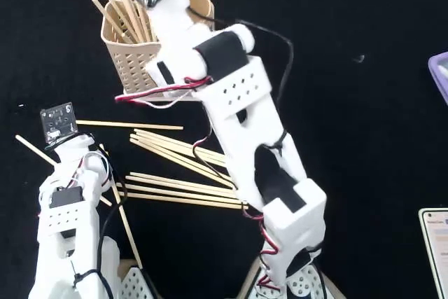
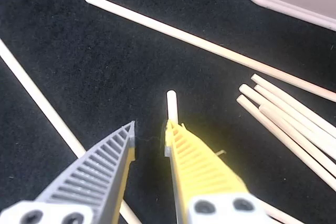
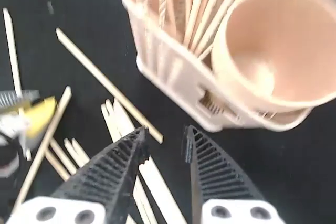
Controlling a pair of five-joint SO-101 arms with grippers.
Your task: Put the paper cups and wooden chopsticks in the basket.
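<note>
The left tool [image 2: 149, 129] hangs low over the black desk [image 1: 364, 138] with its grey and yellow fingers a little apart and nothing between them. The end of one wooden chopstick [image 2: 171, 106] pokes out from beside the yellow finger's tip. Another single chopstick [image 2: 210, 45] lies farther off, and a cluster of loose chopsticks [image 2: 289, 124] lies side by side to one side of it.

The right tool [image 3: 165, 135] is also partly open and empty, its black fingers above loose chopsticks and close to the basket [image 3: 168, 72]. The basket stands upright, with a paper cup [image 3: 262, 51] inside it and a bunch of chopsticks [image 3: 199, 3] standing next to the cup. In the high view, more chopsticks [image 1: 182, 187] are scattered on the desk between the two arms.
</note>
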